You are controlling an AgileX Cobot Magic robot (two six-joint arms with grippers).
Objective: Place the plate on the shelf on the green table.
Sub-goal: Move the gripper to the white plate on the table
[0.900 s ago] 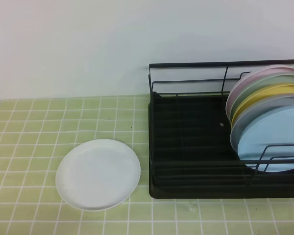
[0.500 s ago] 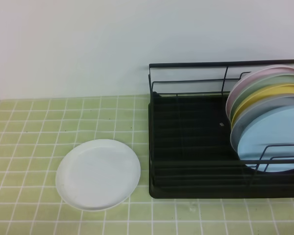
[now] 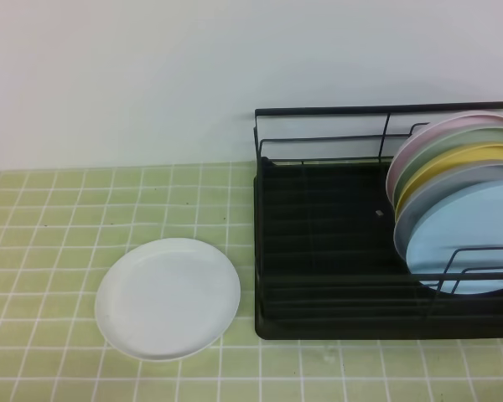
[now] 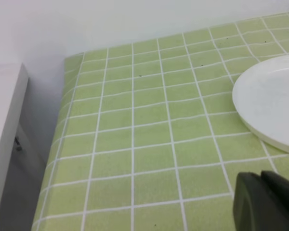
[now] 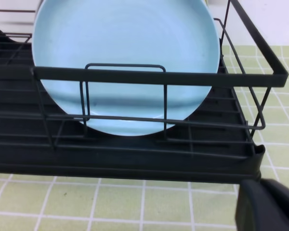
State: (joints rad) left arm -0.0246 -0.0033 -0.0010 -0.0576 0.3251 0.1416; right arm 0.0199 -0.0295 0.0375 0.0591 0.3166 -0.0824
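The white plate lies flat on the green table, just left of the black wire shelf. Neither arm shows in the high view. In the left wrist view the plate is at the right edge, and my left gripper is low at the bottom right, short of the plate, its dark fingers pressed together and holding nothing. In the right wrist view my right gripper is shut and empty, in front of the shelf over the tiles.
Several coloured plates stand on edge at the shelf's right end, the light blue plate frontmost; the shelf's left half holds none. A white wall rises behind. The table's left edge drops beside a white panel.
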